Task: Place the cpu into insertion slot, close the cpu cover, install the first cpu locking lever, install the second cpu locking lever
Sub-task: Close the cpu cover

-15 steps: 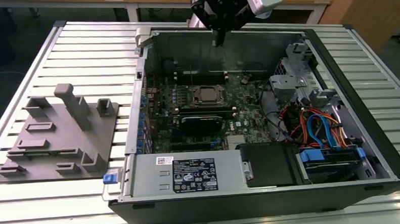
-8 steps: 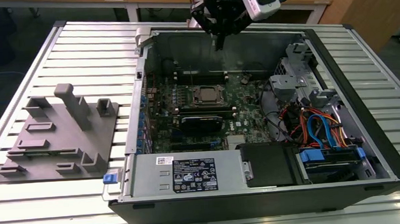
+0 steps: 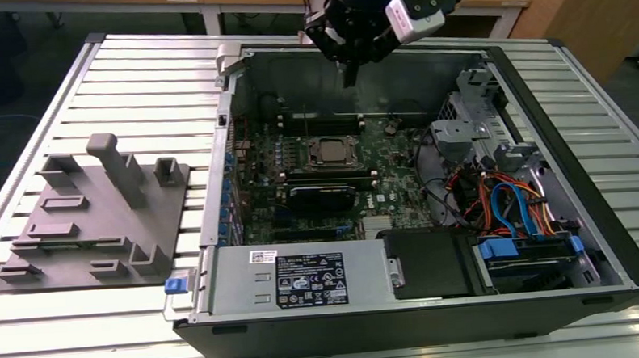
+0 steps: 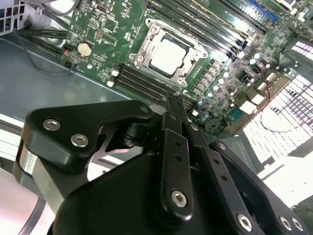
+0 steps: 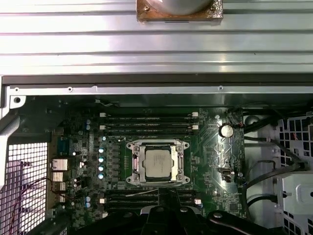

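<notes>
We see the silver-topped cpu (image 5: 159,162) lying flat in the insertion slot (image 5: 158,181), the cpu cover (image 5: 138,161) down around it, well below the end effector (image 3: 350,79).

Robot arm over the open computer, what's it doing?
The robot's claw hangs shut and empty above the open computer case. Down on the green board, the cpu already sits in place, with the cpu cover lying closed around it. Whether the locking levers are fastened is too hard to tell.

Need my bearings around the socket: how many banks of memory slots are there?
2, flanking the cpu: one bank in full view, the other partly hidden behind the tool.
</notes>
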Controlling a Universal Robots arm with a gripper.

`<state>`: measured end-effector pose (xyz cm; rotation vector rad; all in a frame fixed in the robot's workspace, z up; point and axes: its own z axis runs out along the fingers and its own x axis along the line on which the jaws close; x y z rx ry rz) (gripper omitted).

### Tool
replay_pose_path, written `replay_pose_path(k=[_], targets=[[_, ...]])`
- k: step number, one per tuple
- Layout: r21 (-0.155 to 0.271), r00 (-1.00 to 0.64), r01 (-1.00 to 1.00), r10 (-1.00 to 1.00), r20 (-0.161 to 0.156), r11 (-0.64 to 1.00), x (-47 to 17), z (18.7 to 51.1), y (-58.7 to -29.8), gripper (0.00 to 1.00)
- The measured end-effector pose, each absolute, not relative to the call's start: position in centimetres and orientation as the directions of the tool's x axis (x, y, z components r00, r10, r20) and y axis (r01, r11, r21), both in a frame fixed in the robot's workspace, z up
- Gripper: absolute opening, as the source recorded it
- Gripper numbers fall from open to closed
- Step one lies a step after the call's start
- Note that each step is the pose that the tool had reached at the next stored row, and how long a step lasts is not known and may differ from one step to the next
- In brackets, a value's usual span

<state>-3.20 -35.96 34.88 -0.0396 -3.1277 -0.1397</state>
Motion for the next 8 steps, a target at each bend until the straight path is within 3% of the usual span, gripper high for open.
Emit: replay_pose_path(k=[8], targets=[[0.089,-1.0,0.025,0.025,0.007,0.996,-4.06,33.9,-36.66,0.1]])
